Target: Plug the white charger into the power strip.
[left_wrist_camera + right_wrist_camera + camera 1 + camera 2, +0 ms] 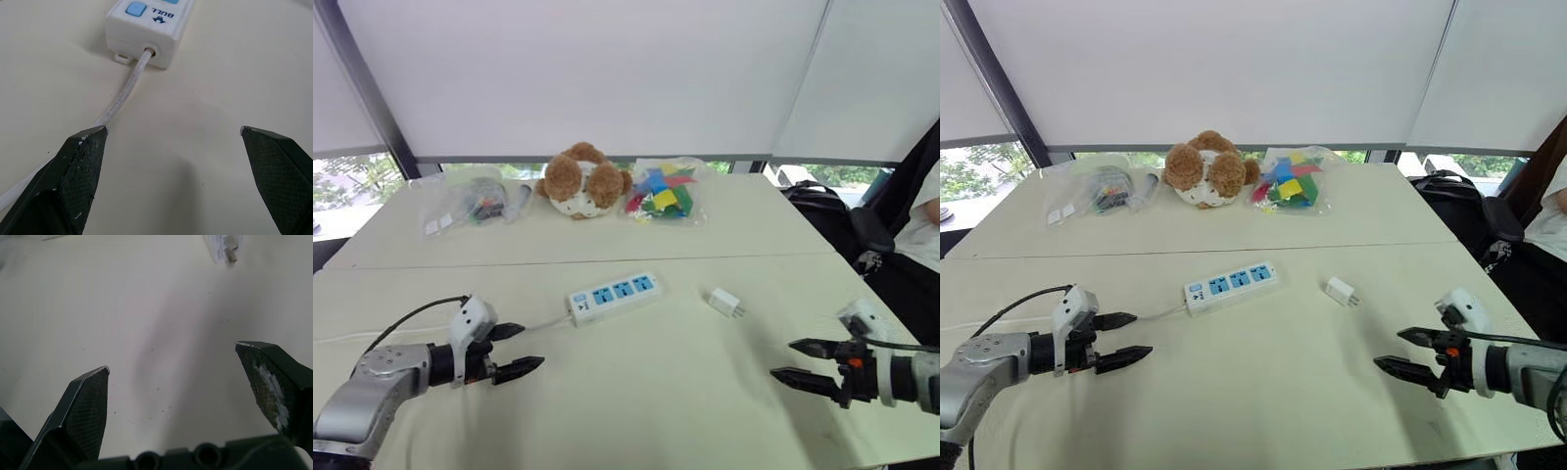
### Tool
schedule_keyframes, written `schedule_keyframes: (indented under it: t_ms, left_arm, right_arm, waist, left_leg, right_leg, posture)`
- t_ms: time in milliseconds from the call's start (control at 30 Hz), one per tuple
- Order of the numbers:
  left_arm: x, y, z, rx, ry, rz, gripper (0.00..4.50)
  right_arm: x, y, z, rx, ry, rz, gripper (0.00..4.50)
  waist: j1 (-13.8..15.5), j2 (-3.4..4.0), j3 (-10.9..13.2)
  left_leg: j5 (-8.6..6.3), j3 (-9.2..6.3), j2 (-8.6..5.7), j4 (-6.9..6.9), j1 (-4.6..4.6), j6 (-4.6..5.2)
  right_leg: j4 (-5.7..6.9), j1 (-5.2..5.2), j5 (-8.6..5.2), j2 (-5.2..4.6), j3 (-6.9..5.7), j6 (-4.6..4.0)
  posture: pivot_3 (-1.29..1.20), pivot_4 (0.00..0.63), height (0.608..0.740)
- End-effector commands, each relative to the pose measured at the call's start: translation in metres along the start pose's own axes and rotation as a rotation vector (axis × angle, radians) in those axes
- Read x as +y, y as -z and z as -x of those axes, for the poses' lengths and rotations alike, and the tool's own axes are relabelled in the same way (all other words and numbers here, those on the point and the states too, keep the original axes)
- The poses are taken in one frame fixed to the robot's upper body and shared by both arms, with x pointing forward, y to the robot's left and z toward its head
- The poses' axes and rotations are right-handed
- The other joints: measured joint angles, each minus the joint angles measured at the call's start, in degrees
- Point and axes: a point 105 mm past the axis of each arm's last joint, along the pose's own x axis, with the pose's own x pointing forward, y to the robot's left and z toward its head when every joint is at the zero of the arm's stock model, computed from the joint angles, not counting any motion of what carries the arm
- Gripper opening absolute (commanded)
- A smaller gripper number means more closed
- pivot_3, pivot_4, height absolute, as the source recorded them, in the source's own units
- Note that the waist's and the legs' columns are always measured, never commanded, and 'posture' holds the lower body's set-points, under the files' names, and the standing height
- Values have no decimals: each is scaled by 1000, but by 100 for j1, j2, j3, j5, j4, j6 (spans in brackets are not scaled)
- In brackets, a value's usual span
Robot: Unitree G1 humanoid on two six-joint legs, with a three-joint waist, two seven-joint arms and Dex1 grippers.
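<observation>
A white power strip (614, 297) with blue sockets lies mid-table, its cable (533, 324) trailing left. Its cable end (146, 36) also faces the left wrist view. A small white charger (725, 303) lies flat to the strip's right, prongs visible (226, 248) in the right wrist view. My left gripper (521, 351) hovers open left of the strip, close to the cable, holding nothing. Over the table's near right part, my right gripper (787, 359) is open and empty, well short of the charger.
At the back of the table (656, 392) sit a brown and white plush toy (583, 180), a bag of coloured blocks (665, 192) and a clear bag of small items (475, 203). A black bag (822, 208) and a seated person (925, 230) are at the right.
</observation>
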Motion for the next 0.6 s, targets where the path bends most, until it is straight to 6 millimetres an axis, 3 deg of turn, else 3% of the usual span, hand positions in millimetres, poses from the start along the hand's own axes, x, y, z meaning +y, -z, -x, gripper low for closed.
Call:
schedule_keyframes:
  t_ms: [33,600]
  left_arm:
    - [0,-11,-1,-32,2,-40,4472]
    - [17,-20,2,-40,-86,-55,4472]
  right_arm:
    - [4,-5,-2,-21,-2,26,4500]
    - [0,1,-10,-14,9,35,4500]
  waist:
    - [0,-1,0]
    - [6,0,0]
  left_leg:
    - [0,0,0,1,-1,0]
    - [0,-6,-2,9,-3,0]
  right_leg:
    - [1,-1,0,0,0,0]
    - [5,2,7,1,-4,13]
  posture:
    - [0,150,739]
    - [0,150,739]
